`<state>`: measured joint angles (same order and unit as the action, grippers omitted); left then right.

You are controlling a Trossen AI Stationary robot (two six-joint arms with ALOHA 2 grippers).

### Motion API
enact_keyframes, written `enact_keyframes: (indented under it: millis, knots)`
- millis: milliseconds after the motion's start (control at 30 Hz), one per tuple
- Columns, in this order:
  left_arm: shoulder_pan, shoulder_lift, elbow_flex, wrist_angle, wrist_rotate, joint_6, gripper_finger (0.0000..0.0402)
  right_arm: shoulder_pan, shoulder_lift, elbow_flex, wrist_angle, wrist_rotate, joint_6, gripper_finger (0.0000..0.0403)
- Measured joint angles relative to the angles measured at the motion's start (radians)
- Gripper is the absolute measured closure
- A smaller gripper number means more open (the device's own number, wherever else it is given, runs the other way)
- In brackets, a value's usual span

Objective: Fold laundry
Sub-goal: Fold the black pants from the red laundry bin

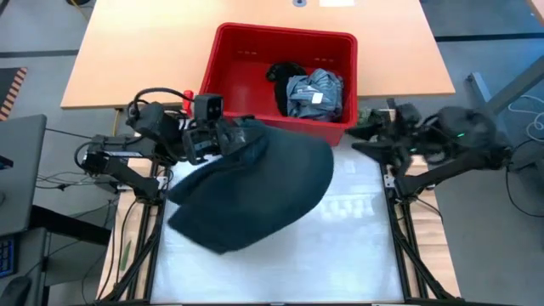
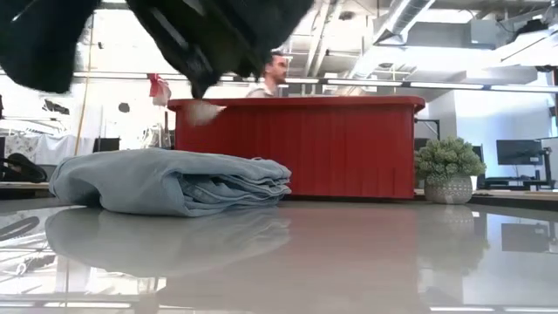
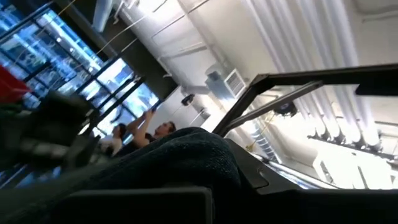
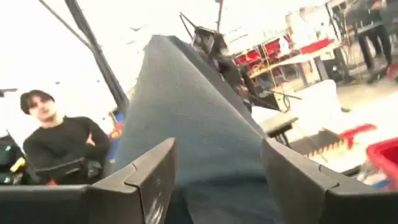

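A large dark navy garment [image 1: 255, 191] is hanging spread out above the table, its upper edge bunched at about ten o'clock from the table's centre and its body draping down toward the centre; in the low view its dark folds [image 2: 200, 26] are dangling clear of the surface. Under it, a light blue garment [image 2: 170, 180] is lying folded into a thick flat stack on the tabletop, its layered edges facing three o'clock in the low view. At twelve o'clock, a crumpled grey-blue striped garment [image 1: 316, 93] is sitting in a heap, touching a black garment [image 1: 285, 78] bunched at its nine o'clock side.
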<state>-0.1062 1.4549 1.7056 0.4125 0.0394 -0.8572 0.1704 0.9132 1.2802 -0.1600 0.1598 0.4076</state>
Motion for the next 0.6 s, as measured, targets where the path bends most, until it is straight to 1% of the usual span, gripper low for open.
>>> enact_keyframes:
  millis: [133,200,267,333,433,500,567,600]
  knots:
    - [0.001,-0.004,0.004,0.010,-0.007,-0.001,0.0401,0.006,0.004,-0.149,0.222,0.000,0.129,0.0143]
    - [0.000,-0.003,0.004,0.004,-0.006,0.000,0.0401,0.034,0.002,-0.200,0.308,0.000,0.187,0.0142]
    - [0.000,-0.005,0.004,-0.011,-0.006,0.000,0.0401,0.080,-0.012,-0.241,0.401,0.014,0.209,0.0142]
    - [0.001,-0.007,0.004,-0.017,-0.007,0.001,0.0401,0.134,-0.020,-0.260,0.456,0.074,0.188,0.0142]
    - [0.001,-0.013,0.004,-0.034,-0.010,0.001,0.0401,0.205,-0.054,-0.272,0.435,0.234,0.094,0.0142]
    - [0.001,-0.014,0.004,-0.041,-0.011,0.002,0.0401,0.243,-0.080,-0.272,0.433,0.321,0.044,0.0142]
    - [0.001,-0.015,0.004,-0.041,-0.014,0.003,0.0401,0.272,-0.102,-0.271,0.437,0.363,0.029,0.0142]
    - [0.002,-0.015,0.004,-0.041,-0.015,0.005,0.0401,0.285,-0.111,-0.271,0.434,0.367,0.028,0.0142]
